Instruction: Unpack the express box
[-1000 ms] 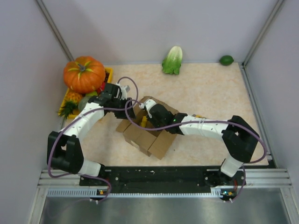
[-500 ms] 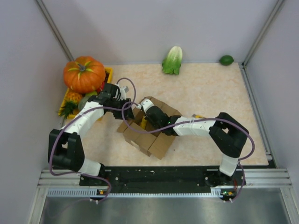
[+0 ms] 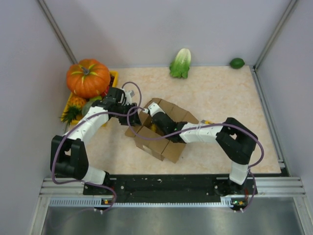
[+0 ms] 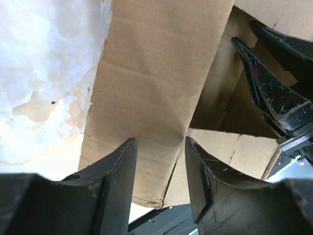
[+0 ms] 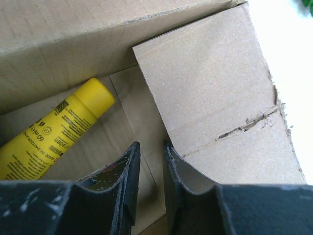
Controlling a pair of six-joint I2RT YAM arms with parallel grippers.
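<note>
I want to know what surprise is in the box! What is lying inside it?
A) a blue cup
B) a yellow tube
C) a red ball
B: the right wrist view looks down into the open express box, where a yellow tube with printed text lies on the bottom.

Orange pumpkin (image 3: 88, 77) sits on yellow tray (image 3: 114, 75) at far-left corner of table (image 3: 220, 93). Pineapple (image 3: 72, 108) at tray's near end; something red and something green beside it, can't identify. Leafy green cabbage (image 3: 181, 62) at far edge, middle. Lime (image 3: 237, 62) at far-right corner, well apart from cabbage. Yellow tube (image 5: 54, 129) with black print lies flat inside express box (image 5: 205, 88).
</note>
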